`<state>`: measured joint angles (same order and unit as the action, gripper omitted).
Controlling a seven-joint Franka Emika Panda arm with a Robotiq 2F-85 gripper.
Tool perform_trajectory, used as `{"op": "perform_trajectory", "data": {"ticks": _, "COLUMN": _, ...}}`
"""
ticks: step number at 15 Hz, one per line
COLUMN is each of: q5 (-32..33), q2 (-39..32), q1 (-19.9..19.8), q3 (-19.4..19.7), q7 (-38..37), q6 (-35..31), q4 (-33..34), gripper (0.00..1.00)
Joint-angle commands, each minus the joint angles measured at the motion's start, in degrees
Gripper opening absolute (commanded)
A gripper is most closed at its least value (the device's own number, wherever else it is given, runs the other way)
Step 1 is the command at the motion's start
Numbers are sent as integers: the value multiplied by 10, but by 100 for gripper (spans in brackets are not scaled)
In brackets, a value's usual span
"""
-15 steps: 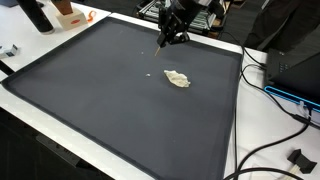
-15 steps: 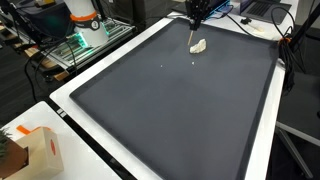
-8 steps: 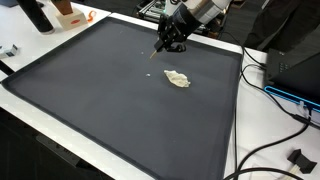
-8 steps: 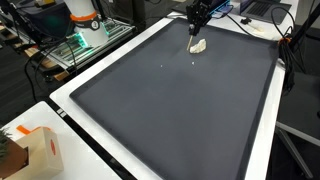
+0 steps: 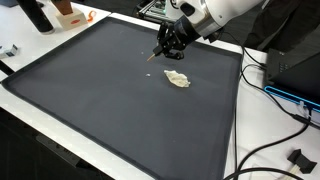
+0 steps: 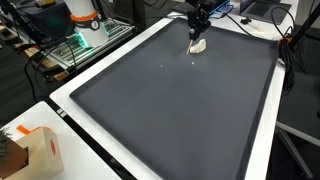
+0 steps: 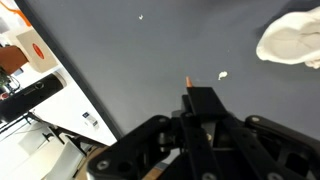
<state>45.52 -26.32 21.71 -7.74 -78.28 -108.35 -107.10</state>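
Note:
My gripper (image 5: 171, 40) hangs over the far part of a large black mat (image 5: 100, 100), shut on a thin wooden stick (image 5: 155, 55) that slants down toward the mat. In the wrist view the stick's orange tip (image 7: 187, 80) pokes out past the closed gripper (image 7: 200, 98). A crumpled white scrap (image 5: 177, 78) lies on the mat a short way from the tip; it also shows as the scrap (image 6: 199, 46) below the gripper (image 6: 198, 20) and at the scrap (image 7: 290, 42) in the wrist view. A tiny white crumb (image 7: 222, 75) lies close to the stick's tip.
The mat lies on a white table (image 5: 250, 120). Cables (image 5: 270, 150) and a black box (image 5: 295, 70) sit beside one edge. A cardboard box (image 6: 40, 150) stands at a near corner. An orange object (image 5: 68, 15) and a dark bottle (image 5: 35, 14) stand at the back.
The arm has leaned further in over the mat, showing more of its white body. The gripper with the stick has shifted slightly toward the white scrap. The scrap has not moved.

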Motion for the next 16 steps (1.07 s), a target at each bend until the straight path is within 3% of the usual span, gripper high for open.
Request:
{"op": "perform_trajectory", "data": {"ticks": 1, "q5": 25, "q2": -23, "q1": 12, "q3": 5, "q7": -13, "q6": 20, "q4": 19, "gripper": 3}}
{"op": "perform_trajectory", "data": {"ticks": 16, "q5": 47, "q2": -40, "q1": 12, "q3": -2, "q7": 13, "q6": 2, "q4": 26, "gripper": 3}}
